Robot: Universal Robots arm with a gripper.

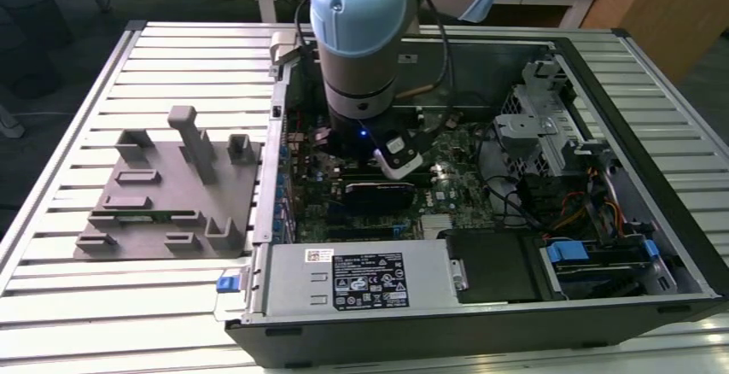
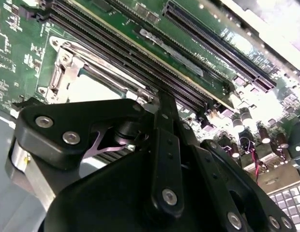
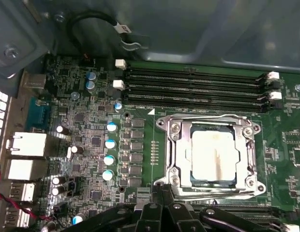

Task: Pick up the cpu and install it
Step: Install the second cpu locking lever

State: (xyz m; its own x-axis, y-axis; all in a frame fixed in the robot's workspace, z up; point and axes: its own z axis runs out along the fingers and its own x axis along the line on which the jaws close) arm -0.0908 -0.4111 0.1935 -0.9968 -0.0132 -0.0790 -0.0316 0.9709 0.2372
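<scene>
Cpu (image 3: 213, 155) sits in motherboard (image 3: 92, 140) socket (image 3: 210, 154).

Hidden or cut off, for your check:

- Gripper (image 3: 164, 212): in the first wrist view the picture's edge cuts off its black linkage; you cannot tell how the jaws stand. In the exterior view the arm (image 1: 362, 41) covers it.
- Cpu (image 3: 213, 157): glare washes out its pale lid in the first wrist view; the socket frame (image 3: 179, 154) overlaps its rim.
- Socket in the second wrist view: the gripper body (image 2: 155, 183) hides most of it, and the part you see is overexposed.
- Motherboard (image 1: 456, 156): in the exterior view, the arm hides the socket area from you.
- Grey tray (image 1: 160, 195): what sits in its slots is too small to tell.
</scene>
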